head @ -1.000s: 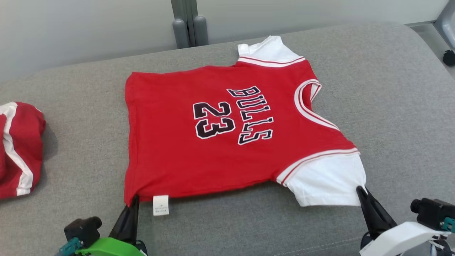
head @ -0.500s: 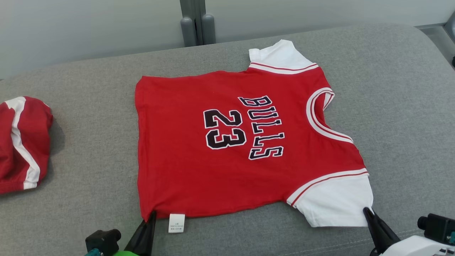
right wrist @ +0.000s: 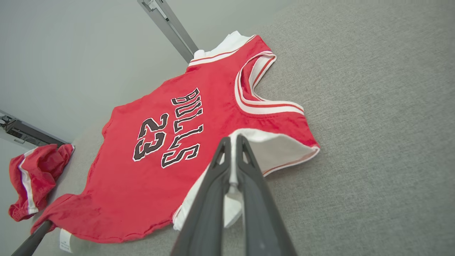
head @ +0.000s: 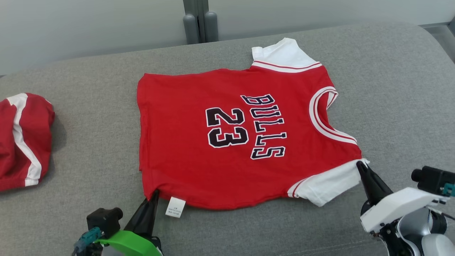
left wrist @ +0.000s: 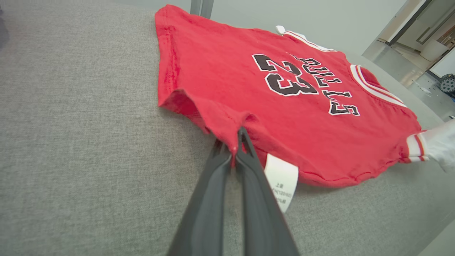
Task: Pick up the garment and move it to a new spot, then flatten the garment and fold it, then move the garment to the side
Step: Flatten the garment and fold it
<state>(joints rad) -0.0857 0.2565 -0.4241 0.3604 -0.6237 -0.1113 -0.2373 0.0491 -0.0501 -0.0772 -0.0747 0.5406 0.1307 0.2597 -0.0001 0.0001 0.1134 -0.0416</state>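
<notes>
Nearest the robot, the left gripper [head: 155, 195] has its two dark fingers pressed together on the near hem corner of the red jersey [head: 185, 142]. It pinches a small pucker of cloth just beside the white care label [head: 175, 207] (the left wrist view shows the red fabric caught between the tips). The right gripper [head: 359, 165] is likewise closed, its tips nipping the edge of the near white sleeve [head: 327, 185], which is raised off the surface and bent toward the red shoulder.

The jersey lies print-up in the middle of the grey cushion [head: 89, 160], hem to the robot's left and neck opening to its right. The body is mostly flat, with the near edge slightly lifted at both pinched points, and the black "23" and "BULLS" read sideways. Farther on, the other white sleeve [head: 280, 53] lies flat near the cushion's back edge. Well apart at the left lies a crumpled red-and-white garment [head: 21, 142]. Behind the cushion two grey posts [head: 200, 23] stand against a pale wall [head: 89, 28].
</notes>
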